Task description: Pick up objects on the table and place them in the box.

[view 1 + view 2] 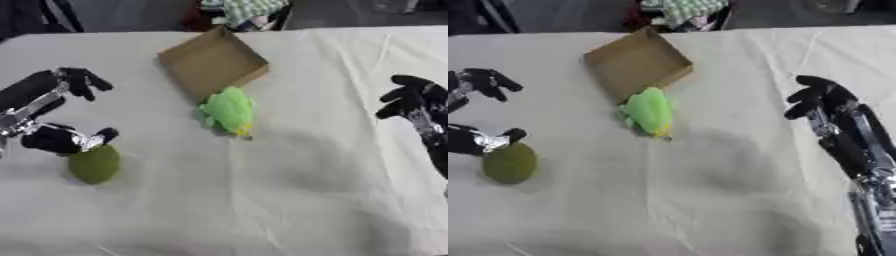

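A shallow brown cardboard box (214, 62) lies tilted at the far middle of the table. Just in front of it, touching its near corner, lies a bright green plush toy (229, 110) with a yellow tip. At the left, an olive-green round fruit (94, 164) rests on the cloth. My left hand (51, 140) hovers just left of and above the fruit, open, its thumb close to the fruit's top and its fingers (83, 80) spread far back. My right hand (820, 97) hangs at the right, open with relaxed fingers, holding nothing, well apart from the toy.
A white cloth (262, 200) with creases covers the whole table. Beyond the far edge, a checked green-and-white fabric (249, 11) and dark shapes show. The broad near half of the cloth bears nothing but the fruit.
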Controlling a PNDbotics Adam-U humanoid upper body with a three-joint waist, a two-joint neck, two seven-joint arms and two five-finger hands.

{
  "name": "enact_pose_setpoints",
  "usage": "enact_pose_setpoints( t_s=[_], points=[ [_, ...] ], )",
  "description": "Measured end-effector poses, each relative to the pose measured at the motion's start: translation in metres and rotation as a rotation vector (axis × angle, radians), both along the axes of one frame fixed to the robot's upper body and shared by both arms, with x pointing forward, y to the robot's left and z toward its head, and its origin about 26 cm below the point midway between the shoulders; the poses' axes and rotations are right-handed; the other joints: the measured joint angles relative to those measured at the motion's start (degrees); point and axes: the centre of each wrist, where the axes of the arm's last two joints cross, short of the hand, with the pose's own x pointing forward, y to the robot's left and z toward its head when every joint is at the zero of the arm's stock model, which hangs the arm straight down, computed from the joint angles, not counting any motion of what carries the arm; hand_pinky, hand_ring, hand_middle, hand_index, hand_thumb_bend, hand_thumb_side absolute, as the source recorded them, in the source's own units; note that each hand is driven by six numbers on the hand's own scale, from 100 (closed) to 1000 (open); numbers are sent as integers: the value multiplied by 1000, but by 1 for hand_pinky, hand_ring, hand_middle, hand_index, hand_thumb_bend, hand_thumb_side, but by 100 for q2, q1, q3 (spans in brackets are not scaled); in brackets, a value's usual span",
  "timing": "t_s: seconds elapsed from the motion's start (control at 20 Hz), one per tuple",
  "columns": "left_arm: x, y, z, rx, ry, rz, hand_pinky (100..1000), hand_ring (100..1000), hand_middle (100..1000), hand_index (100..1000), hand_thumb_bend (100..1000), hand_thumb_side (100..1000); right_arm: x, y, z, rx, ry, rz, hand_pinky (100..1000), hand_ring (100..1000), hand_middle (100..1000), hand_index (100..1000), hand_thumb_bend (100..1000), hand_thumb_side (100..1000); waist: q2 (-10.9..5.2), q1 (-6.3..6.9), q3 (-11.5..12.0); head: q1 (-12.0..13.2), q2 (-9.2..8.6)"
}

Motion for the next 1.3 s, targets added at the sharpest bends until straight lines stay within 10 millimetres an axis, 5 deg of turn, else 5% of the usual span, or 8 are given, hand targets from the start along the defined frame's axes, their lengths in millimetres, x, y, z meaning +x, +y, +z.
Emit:
enact_pose_setpoints(
  t_s=[0.5,0.9,1.05,1.3],
  points=[
    [7,10,-17,242,130,24,768,740,798,883,521,288,0,0,0,-1,1,0,603,557,597,830,100,640,-12,8,-21,-45,0],
    [12,18,-29,356,147,81,759,729,780,866,474,259,0,0,0,-2,1,0,603,556,597,830,100,640,-22,2,-23,-51,0],
    [14,17,-36,356,165,76,733,677,715,817,401,237,0,0,0,-2,1,0,602,556,597,830,100,640,-23,-5,-30,-51,0],
    [17,16,-41,318,189,53,568,448,429,546,160,204,0,0,0,-2,1,0,602,556,596,829,100,640,-24,-14,-36,-50,0]
  ],
)
